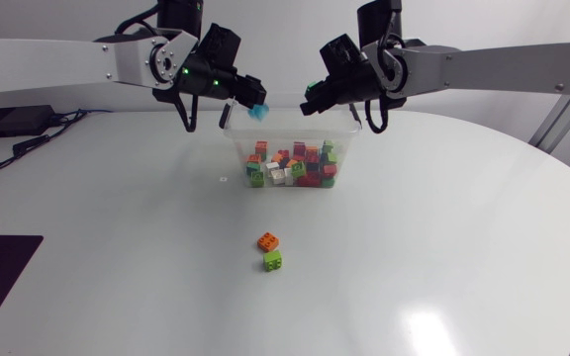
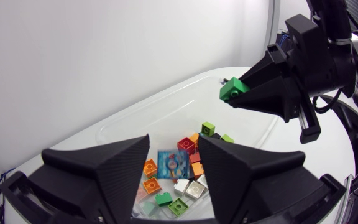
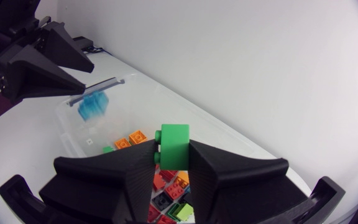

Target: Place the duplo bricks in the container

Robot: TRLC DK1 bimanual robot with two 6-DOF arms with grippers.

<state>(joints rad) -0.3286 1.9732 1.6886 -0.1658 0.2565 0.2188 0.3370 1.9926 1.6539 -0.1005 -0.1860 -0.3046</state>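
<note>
While both arms are over the clear container [image 2: 160, 115], each pincer has one brick at its tips.

Left pincer [image 2: 173, 140]: fingers apart, moderately wide. A blue brick [image 2: 171, 165] sits in the gap between the fingertips, with a sliver of space showing on either side, so neither finger appears to grip it. Seen from the right wrist, it is blurred, just under the left fingertips and above the container's near corner.

Right pincer [image 3: 173, 145]: closed narrow on a green brick [image 3: 174, 135], one finger pressed to each side, studs facing sideways. The brick stands proud of the fingertips. It is held over the container, at the end opposite the left pincer; the two pincers face each other across the opening, apart.

Under both pincers: a heap of bricks [image 1: 290, 168] on the container floor, red, orange, green, white and grey.

Well apart from either pincer, out on the white table [image 1: 117, 247]: an orange brick [image 1: 268, 240] and a lime brick [image 1: 273, 260], close against each other, studs up.
</note>
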